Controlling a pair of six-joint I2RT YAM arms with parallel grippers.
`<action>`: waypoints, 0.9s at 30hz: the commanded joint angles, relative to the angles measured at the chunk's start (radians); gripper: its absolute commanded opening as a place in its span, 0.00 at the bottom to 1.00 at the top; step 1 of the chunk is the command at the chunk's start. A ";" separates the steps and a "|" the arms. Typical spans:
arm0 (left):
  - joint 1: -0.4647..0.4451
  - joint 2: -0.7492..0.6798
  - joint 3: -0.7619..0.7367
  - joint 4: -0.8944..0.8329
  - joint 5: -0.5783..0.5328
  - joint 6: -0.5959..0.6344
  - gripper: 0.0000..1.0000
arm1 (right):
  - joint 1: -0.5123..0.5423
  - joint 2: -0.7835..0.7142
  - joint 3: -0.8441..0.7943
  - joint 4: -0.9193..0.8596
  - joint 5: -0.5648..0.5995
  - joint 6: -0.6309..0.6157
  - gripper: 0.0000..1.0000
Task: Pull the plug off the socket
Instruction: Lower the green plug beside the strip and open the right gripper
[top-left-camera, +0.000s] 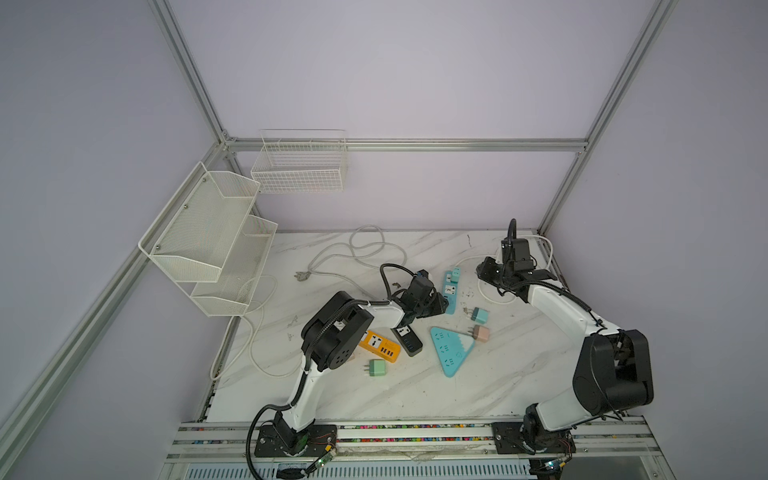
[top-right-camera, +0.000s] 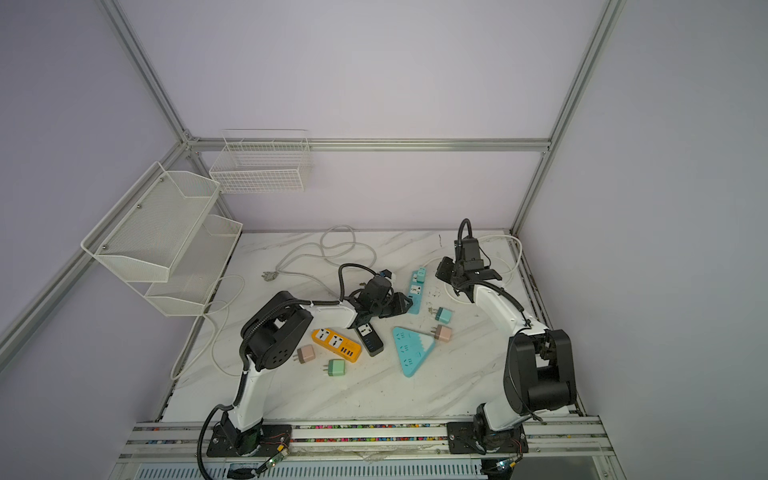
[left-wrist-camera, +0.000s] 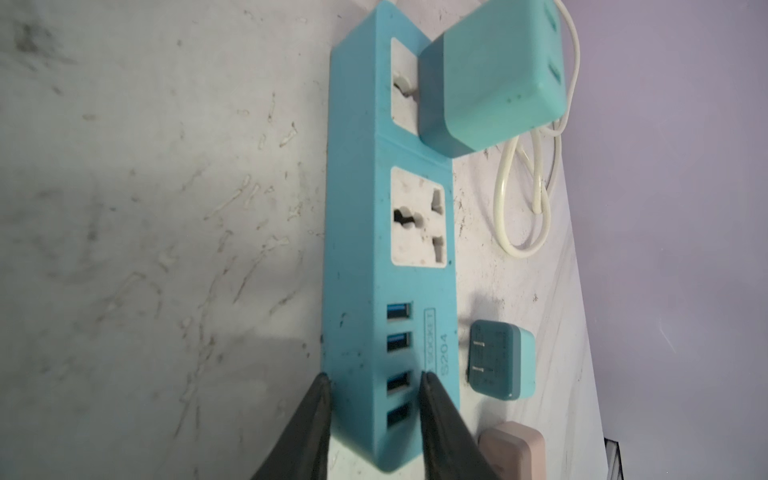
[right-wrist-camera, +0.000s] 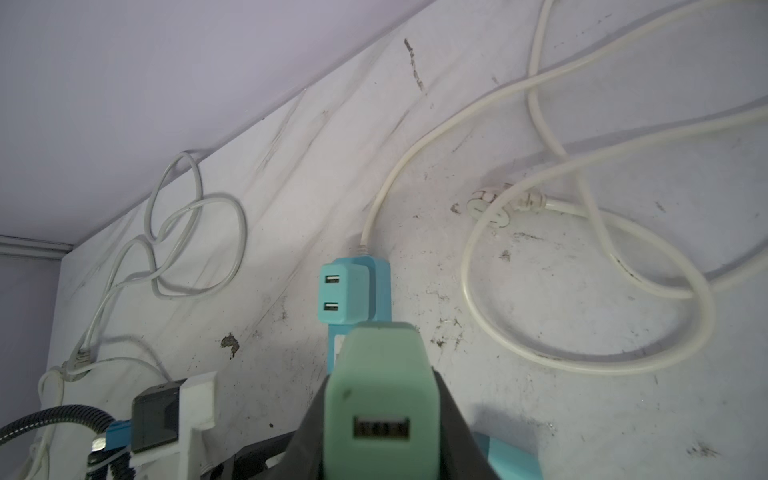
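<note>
At the strip's far end: a teal plug (left-wrist-camera: 490, 75) sits seated in the last socket of the blue power strip (left-wrist-camera: 357, 249), which lies flat on the marble table (top-left-camera: 415, 395).
Middle socket (left-wrist-camera: 417, 224): empty, with nothing over it in the left wrist view.
Right gripper (right-wrist-camera: 380, 390): clenched on a mint-green plug (right-wrist-camera: 382, 361), which is out of any socket; its prongs are hidden.
Left gripper (left-wrist-camera: 372, 376): fingers a little apart over the strip's USB end, one at the side edge and one above the top face. I cannot tell whether they pinch the strip or only bear down on it.
Step in hand, as I judge it: carry the freed mint-green plug off and lay it down.
Where to lay it: likely by the loose teal plug (top-left-camera: 480, 316) and the pink plug (top-left-camera: 481, 333), just beside the strip.
How to do it well: lift straight up first so the prongs miss the seated teal plug. Swing wide of the white cable (right-wrist-camera: 415, 153), then lower until the plug rests before letting go.
Left arm's part: hold the strip down so it does not slide.
Left to do: the seated teal plug looks yet to be pulled.
</note>
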 joint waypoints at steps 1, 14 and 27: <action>-0.015 -0.056 -0.019 -0.116 0.018 0.011 0.37 | -0.026 -0.013 -0.087 0.132 -0.157 0.010 0.14; -0.013 -0.170 -0.086 -0.120 -0.033 0.026 0.40 | -0.068 0.160 -0.185 0.327 -0.295 0.043 0.14; -0.013 -0.185 -0.098 -0.119 -0.029 0.021 0.46 | -0.068 0.273 -0.160 0.345 -0.305 0.028 0.20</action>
